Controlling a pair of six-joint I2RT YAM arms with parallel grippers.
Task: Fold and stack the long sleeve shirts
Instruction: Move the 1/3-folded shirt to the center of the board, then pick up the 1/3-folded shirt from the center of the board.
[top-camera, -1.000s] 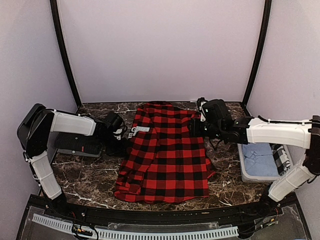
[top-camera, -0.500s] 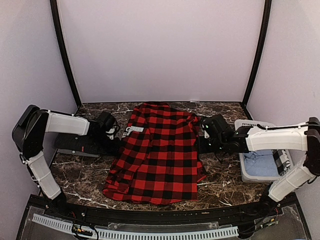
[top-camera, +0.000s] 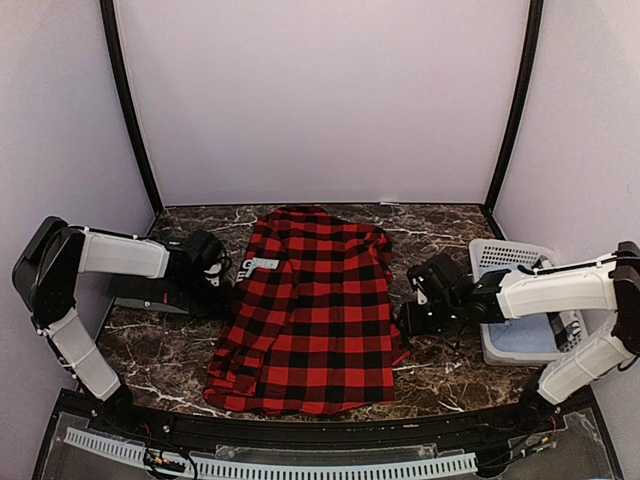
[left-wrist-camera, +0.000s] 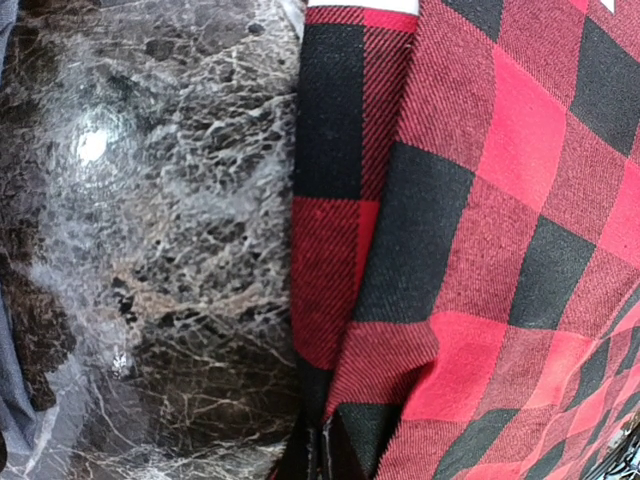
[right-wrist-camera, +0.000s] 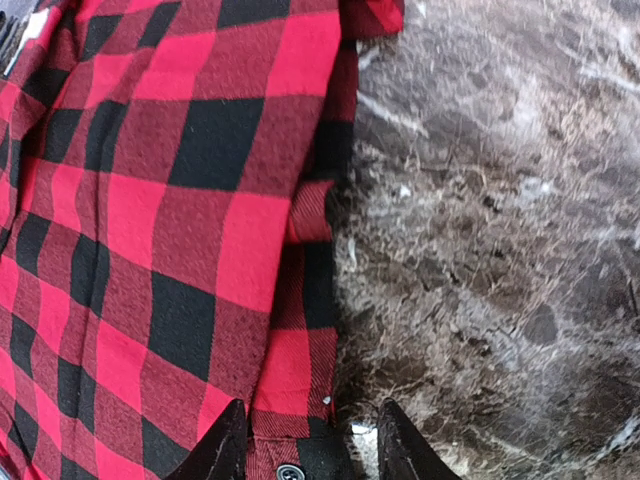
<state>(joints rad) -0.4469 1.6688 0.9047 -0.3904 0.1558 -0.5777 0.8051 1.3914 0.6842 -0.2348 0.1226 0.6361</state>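
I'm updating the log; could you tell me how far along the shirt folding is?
Looks done: the flannel shirt has sleeves folded in. In hand: left gripper shut at its left edge, right gripper open astride its right edge. Left: body fold, stacking.

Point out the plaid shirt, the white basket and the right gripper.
plaid shirt (top-camera: 310, 320): top view, middle of the cloth.
white basket (top-camera: 505, 248): top view, far rim.
right gripper (right-wrist-camera: 312, 445): right wrist view, midway between its fingertips.

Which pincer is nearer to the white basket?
Right. The right pincer sits between the basket and the shirt; the left pincer is across the shirt.
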